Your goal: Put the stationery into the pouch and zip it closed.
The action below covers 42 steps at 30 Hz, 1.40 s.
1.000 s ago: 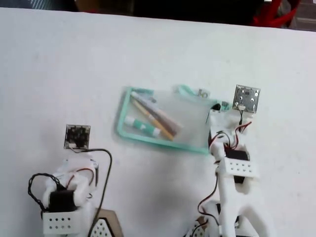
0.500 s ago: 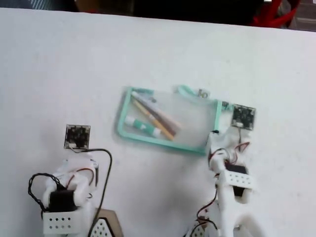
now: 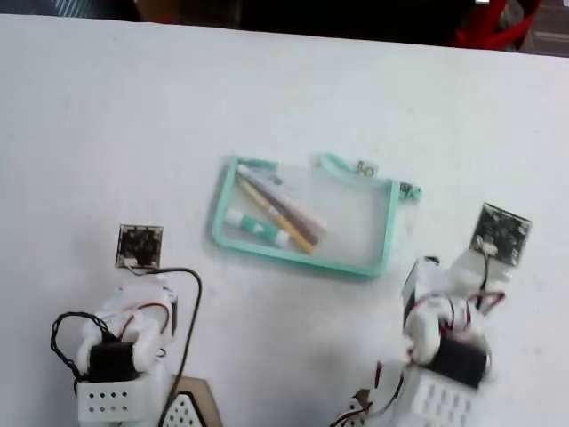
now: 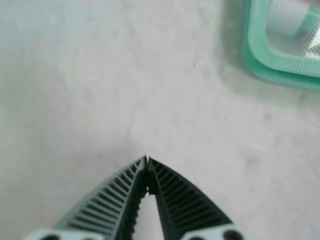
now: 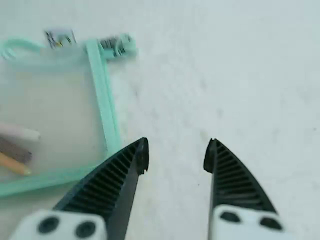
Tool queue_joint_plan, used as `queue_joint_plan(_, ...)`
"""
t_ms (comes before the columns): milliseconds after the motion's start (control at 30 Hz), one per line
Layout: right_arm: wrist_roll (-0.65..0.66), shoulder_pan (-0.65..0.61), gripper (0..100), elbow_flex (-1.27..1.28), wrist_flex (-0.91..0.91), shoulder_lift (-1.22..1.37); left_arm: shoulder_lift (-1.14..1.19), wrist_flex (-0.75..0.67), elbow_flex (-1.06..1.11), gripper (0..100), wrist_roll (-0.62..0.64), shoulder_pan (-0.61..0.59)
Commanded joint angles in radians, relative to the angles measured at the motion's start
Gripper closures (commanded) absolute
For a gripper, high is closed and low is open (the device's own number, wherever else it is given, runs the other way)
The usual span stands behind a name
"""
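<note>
A clear pouch (image 3: 307, 218) with a mint green border lies flat in the middle of the white table, with pens and pencils (image 3: 274, 213) inside it. Its zip pull (image 3: 407, 189) sits at the right end, and it shows again as the zip pull (image 5: 116, 45) in the right wrist view. My right gripper (image 5: 176, 152) is open, just off the pouch's (image 5: 60, 110) right edge, near its front corner. The left gripper (image 4: 147, 161) is shut over bare table, near the pouch's rounded left corner (image 4: 280, 55). The left arm (image 3: 124, 329) sits at the front left.
A loop strap (image 3: 340, 164) and small tag lie at the pouch's far edge. The right arm's body (image 3: 449, 347) stands at the front right. Dark objects line the table's (image 3: 133, 107) far edge.
The right arm has pulled back from the pouch's right end toward the front right, letting go of the zip end. The left arm has not moved.
</note>
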Motion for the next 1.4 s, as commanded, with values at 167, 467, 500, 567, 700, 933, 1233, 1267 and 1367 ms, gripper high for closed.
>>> queue_joint_plan(167,0.109,-0.143,81.4,-0.230,0.134,-0.254,-0.008,0.006,-0.003,98,-0.011,-0.007)
queue_joint_plan(467,0.109,-0.166,81.4,-0.494,0.314,-0.272,-0.008,0.006,-0.003,98,-0.011,-0.007)
queue_joint_plan(500,0.103,-0.194,81.5,-0.505,0.335,-0.272,-0.008,0.006,-0.003,98,-0.011,-0.007)
queue_joint_plan(567,0.029,-0.268,81.5,-0.512,0.364,-0.272,-0.008,0.006,-0.003,98,-0.011,-0.007)
queue_joint_plan(700,-0.216,-0.420,81.5,-0.508,0.389,-0.272,-0.008,0.006,-0.003,98,-0.011,-0.007)
queue_joint_plan(933,-0.278,-0.565,81.5,-0.381,0.272,-0.272,-0.008,0.006,-0.003,98,-0.011,-0.008)
queue_joint_plan(1233,-0.276,-0.562,81.5,-0.080,0.044,-0.272,-0.008,0.006,-0.003,98,-0.011,-0.008)
queue_joint_plan(1267,-0.276,-0.562,81.5,-0.037,0.018,-0.272,-0.008,0.006,-0.003,98,-0.011,-0.008)
queue_joint_plan(1367,-0.276,-0.553,81.5,0.057,-0.056,-0.272,-0.008,0.006,-0.003,98,-0.011,-0.008)
